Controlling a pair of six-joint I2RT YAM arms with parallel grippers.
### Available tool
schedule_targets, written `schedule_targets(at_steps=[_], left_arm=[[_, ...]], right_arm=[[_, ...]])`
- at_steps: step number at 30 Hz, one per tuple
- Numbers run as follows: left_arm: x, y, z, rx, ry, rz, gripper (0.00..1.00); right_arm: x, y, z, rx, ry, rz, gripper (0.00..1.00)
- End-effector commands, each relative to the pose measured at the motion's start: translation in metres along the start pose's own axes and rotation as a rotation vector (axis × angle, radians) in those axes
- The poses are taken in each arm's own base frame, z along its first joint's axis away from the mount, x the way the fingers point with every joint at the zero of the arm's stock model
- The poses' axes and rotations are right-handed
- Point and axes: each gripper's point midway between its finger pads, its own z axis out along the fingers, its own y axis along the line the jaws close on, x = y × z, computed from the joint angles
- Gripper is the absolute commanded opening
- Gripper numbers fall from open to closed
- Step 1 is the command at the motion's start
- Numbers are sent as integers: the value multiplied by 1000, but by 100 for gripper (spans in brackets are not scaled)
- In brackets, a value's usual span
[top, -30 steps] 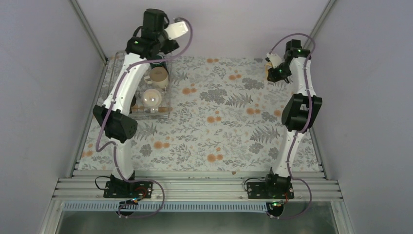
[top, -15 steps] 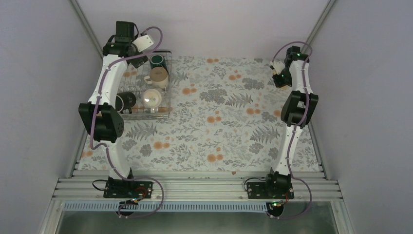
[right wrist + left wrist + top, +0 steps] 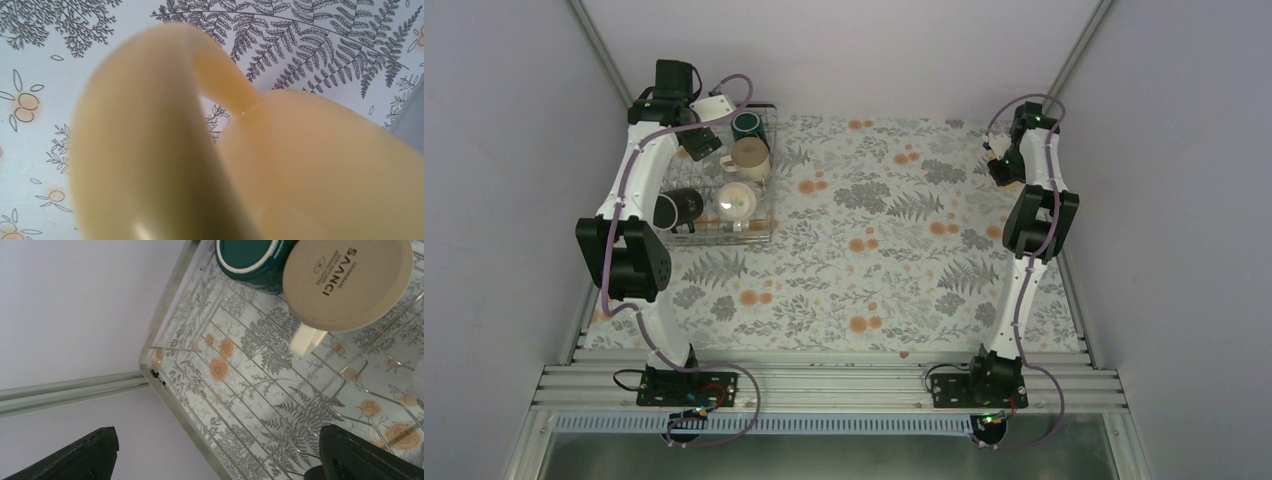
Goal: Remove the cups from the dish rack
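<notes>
The dish rack [image 3: 724,238] stands at the table's far left; its rim [image 3: 167,305] shows in the left wrist view. It holds a dark green cup [image 3: 746,124] [image 3: 250,260], a cream-beige cup [image 3: 750,157] [image 3: 345,280] upside down, a black cup [image 3: 676,208] on its side and a white cup [image 3: 736,203]. My left gripper [image 3: 696,142] [image 3: 215,460] is open and empty over the rack's far-left corner. My right gripper [image 3: 999,168] is at the far right edge. The pale yellow cup [image 3: 310,165] fills its view, handle foremost, low over the cloth; the fingers are hidden.
A floral cloth [image 3: 874,260] covers the table. Grey enclosure walls [image 3: 514,200] stand close on the left, right and back. An aluminium rail [image 3: 824,385] runs along the near edge at the arm bases.
My left arm has swung left and its gripper now sits over the rack's far-left corner, uncovering the black cup. My right arm has lowered the pale yellow cup toward the cloth.
</notes>
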Motion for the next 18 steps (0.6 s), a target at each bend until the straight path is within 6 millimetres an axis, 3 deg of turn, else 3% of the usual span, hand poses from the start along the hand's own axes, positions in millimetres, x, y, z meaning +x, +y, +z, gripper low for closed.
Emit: schedule_targets(at_steps=[1, 11, 15, 18], left_arm=[[9, -8, -9, 34, 14, 20, 100], [15, -24, -11, 102, 31, 38, 100], [16, -25, -12, 110, 33, 32, 100], [13, -19, -17, 91, 23, 29, 100]], right_arm=[[-2, -15, 0, 55, -11, -6, 9], [-4, -20, 0, 59, -36, 18, 26], [-8, -25, -6, 84, -55, 28, 44], [-14, -32, -23, 119, -96, 42, 65]])
